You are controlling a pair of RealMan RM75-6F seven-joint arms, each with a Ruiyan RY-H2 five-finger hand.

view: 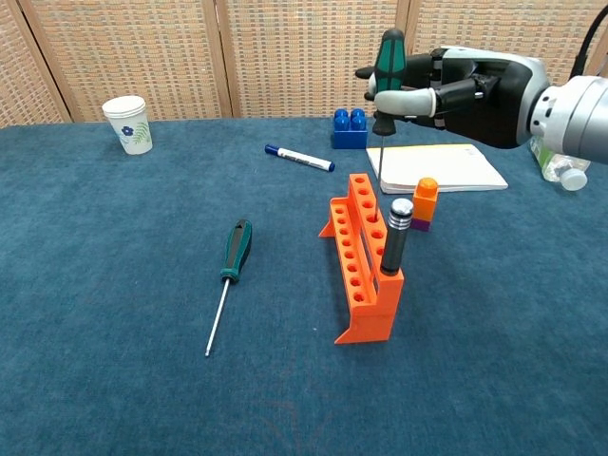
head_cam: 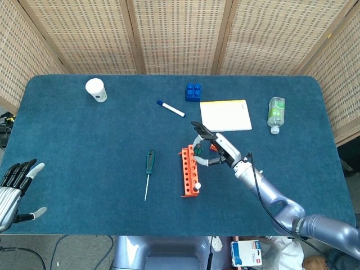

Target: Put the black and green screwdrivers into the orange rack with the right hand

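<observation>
1. At the far left edge, my left hand [head_cam: 14, 183] is hanging off the tabletop [view: 114, 380] with fingers spread, holding nothing and taking no part.
2. Left of centre, one black and green screwdriver [view: 228, 275] is lying flat on the tabletop, handle far, tip near, well apart from the orange rack [view: 363, 271]. It is not yet stowed.
3. In the middle, the orange rack is standing with a black-handled tool [view: 393, 237] upright in its nearest hole; the other holes are looking free.
4. Right of that, my right hand [view: 465, 84] is clamping the handle of a second black and green screwdriver [view: 388, 71], shaft pointing down, tip at a hole near the rack's middle.
5. I am judging the tip as sitting in line with the hole row. Lowering off this line could land it on the rim or outside, tipping the light rack.
6. The small orange and purple block [view: 425, 204] is standing just right of the rack; drifting right could knock it.
7. The pinch is low on the handle, but the shaft could swing and miss.
</observation>
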